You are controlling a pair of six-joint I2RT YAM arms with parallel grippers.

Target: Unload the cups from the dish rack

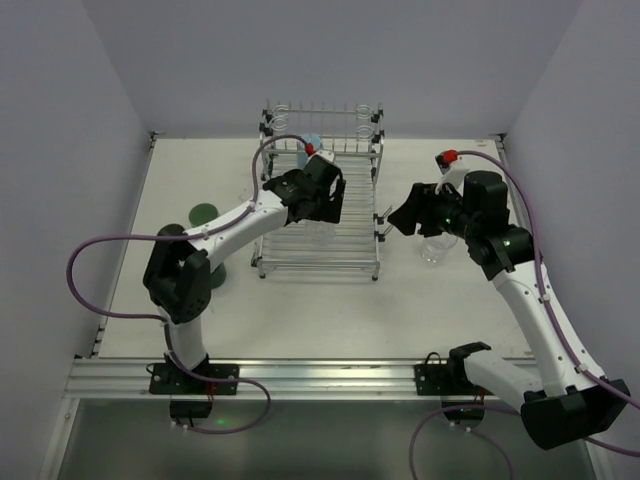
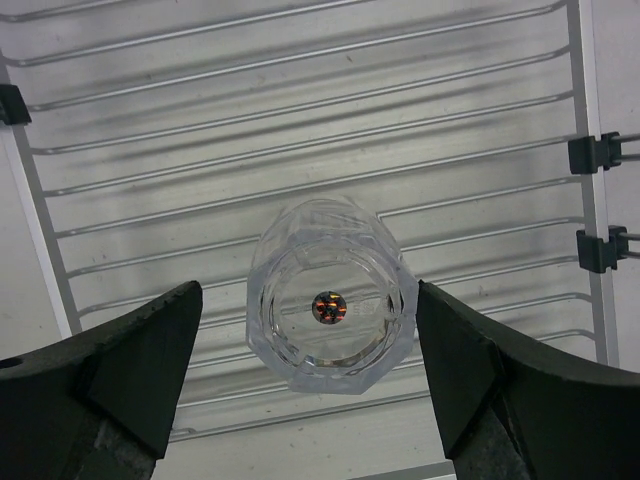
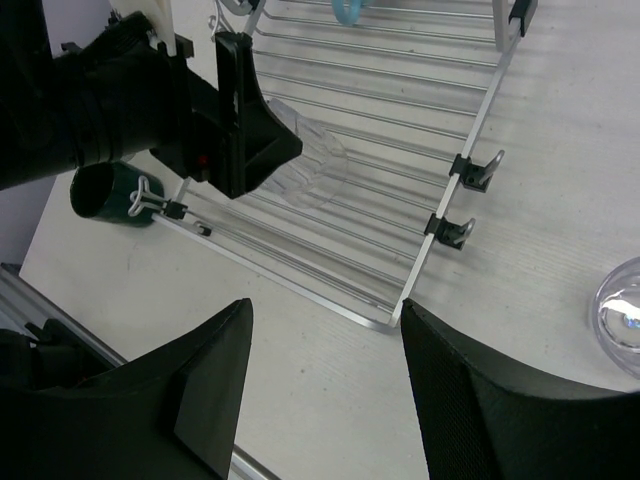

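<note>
White table (image 1: 300,320) with plain pale walls all round it. On it sits the big shiny wire dish rack (image 1: 345,250) with a flat bottom made of thin bars.

The left arm (image 1: 235,220) bends out at its elbow and reaches over the rack. Its wrist is turned so the left pincer (image 2: 308,295) points down at a slant. This pincer is wide open. Between its two black fingers, and below them, a small clear cup with flat sides (image 2: 330,305) stands on the rack bars. The fingers do not touch it; there is a gap on each side.

I think this cup is light and hard, not squishy. It looks smooth, so it could slip. I cannot tell if it is glass or plastic, so it might break if dropped or squeezed too hard. A good place to hold it is across the middle, one finger on each flat side, with a gentle squeeze.

The right arm (image 1: 530,300) reaches up tall and leans toward the rack. The right pincer (image 3: 325,310) is open too and holds nothing. It hangs over bare table by the rack's near corner. Close beside it a second clear cup (image 3: 625,315) stands on the table. Far ahead of it, at the back of the rack, is a little light blue cup (image 3: 350,10).
</note>
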